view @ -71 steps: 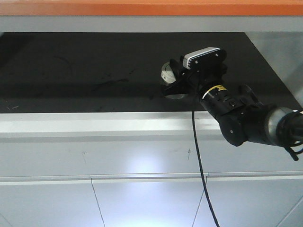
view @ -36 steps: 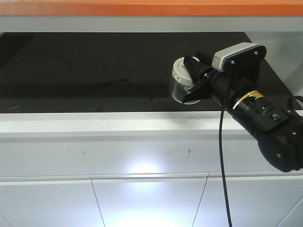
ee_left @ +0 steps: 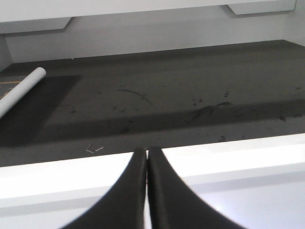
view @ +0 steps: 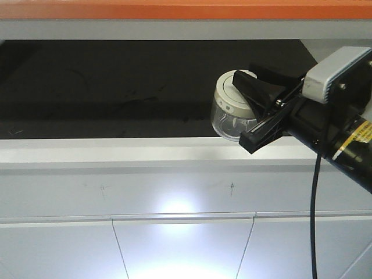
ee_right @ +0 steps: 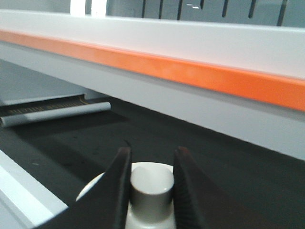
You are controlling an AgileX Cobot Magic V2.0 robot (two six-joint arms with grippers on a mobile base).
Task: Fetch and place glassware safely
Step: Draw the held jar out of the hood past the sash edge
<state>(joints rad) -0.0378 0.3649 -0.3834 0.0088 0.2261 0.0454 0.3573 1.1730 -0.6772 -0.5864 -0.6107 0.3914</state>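
R jaws narrow, clamped on knob of jar lid; one jaw each side of knob in R wrist view. Jar was clear glass, squat, cream lid w/ small dark marks on rim, roughly upright. It was at near edge of dark counter, right of centre, just by white front ledge; couldn't tell if base touched counter or hung above it. R arm at right, grey wrist cam on top, black cable hanging down. L jaws pressed together, only a hairline slit, holding nothing, over ledge nr counter's near edge. White tube lay far left on counter. Orange strip ran above the opening.
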